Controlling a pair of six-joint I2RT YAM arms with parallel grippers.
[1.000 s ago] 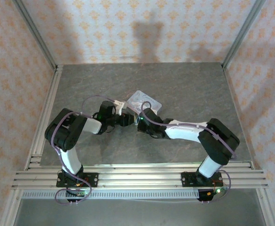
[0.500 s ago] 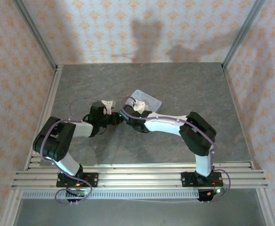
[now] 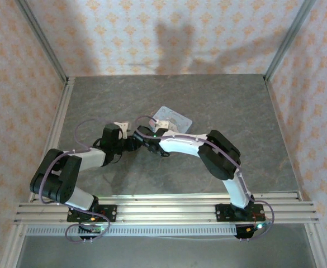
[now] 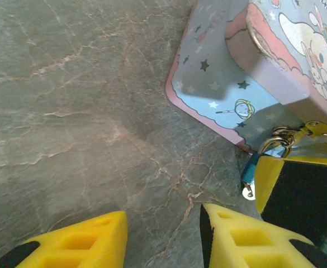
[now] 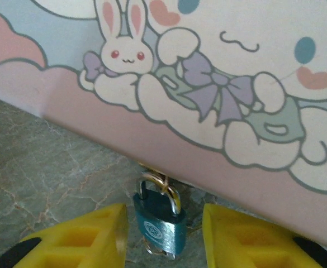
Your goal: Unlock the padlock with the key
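Arms sit further left than before. My right gripper (image 5: 162,226), jaws parted, brackets the tiny dark-blue metal padlock (image 5: 160,222), likely to steady it; left gripper (image 4: 163,226) gapes empty.

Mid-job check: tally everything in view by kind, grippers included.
Tin: 1
Padlock: 1
Key: 1, probably the silvery bit under the padlock
Grippers: 2, left gripper and right gripper
Total: 5
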